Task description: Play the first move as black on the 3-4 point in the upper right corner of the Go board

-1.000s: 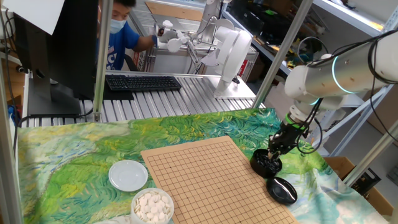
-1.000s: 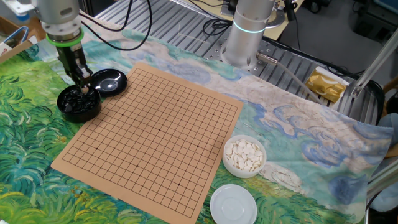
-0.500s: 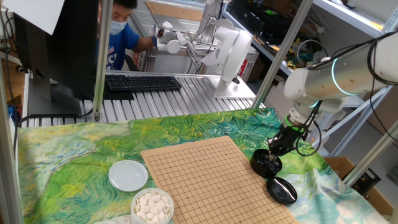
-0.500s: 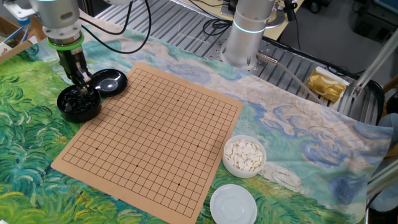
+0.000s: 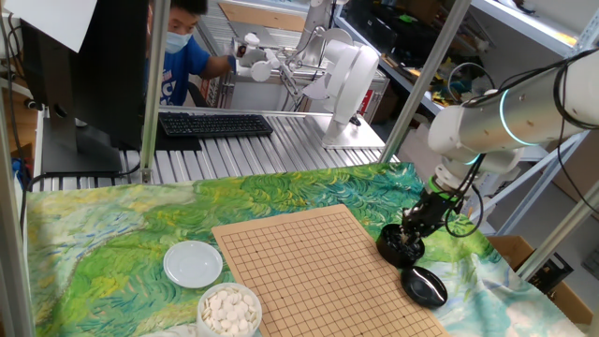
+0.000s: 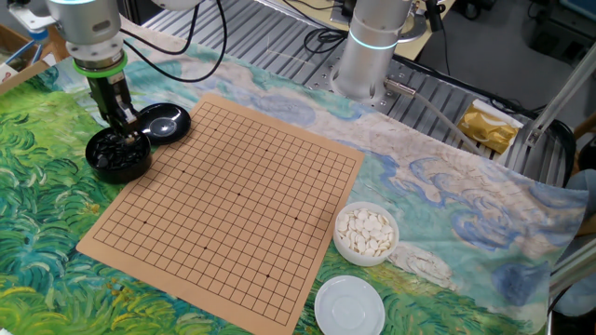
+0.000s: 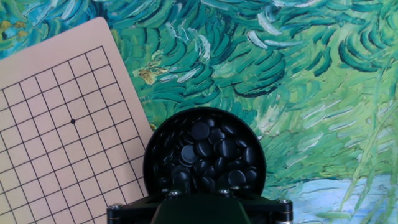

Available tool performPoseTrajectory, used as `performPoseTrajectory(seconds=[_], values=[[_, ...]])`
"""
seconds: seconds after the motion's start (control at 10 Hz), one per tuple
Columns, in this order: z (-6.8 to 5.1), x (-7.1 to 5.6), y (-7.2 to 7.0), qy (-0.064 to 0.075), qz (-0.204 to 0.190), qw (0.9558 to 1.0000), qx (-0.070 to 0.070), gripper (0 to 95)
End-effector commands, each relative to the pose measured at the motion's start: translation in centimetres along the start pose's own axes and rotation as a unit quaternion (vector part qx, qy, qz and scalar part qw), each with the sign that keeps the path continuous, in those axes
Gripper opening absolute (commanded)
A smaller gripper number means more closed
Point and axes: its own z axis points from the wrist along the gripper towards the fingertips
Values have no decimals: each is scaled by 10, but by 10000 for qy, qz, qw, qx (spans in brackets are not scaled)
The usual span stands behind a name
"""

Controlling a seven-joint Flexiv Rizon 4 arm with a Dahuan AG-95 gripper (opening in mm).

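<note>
The Go board [image 6: 233,195] lies flat with every crossing bare, the 3-4 point among them. Its corner with a star dot [image 7: 73,121] shows in the hand view. Beside that corner stands a black bowl [image 6: 118,156] [image 5: 397,247] [image 7: 205,155] filled with black stones. My gripper [image 6: 122,119] [image 5: 413,227] hangs straight over the bowl, its fingertips at the bowl's rim level. The fingers are dark against the dark stones. I cannot tell whether they are open or whether a black stone sits between them. In the hand view only the gripper's body shows along the bottom edge.
The bowl's black lid [image 6: 164,121] [image 5: 423,285] lies upside down beside it. A bowl of white stones [image 6: 366,233] [image 5: 229,310] and its white lid [image 6: 349,305] [image 5: 193,264] sit at the board's opposite end. A person [image 5: 178,51] works behind the table.
The arm has shifted only slightly above the black bowl. The board and both bowls stay where they were.
</note>
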Motion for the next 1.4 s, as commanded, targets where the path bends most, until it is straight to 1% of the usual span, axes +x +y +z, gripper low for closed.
performPoseTrajectory(seconds=[0.1, 0.2, 0.5, 1.0, 1.4], values=[[2, 0, 0, -2, 8, 10000, -22, 190], [5, 0, 0, -16, 23, 10000, -53, 190], [6, 0, 0, -17, 28, 10000, -79, 190], [13, 1, 0, -21, 63, 9999, -157, 190], [14, 5, 2, -19, 122, 9998, -179, 190]])
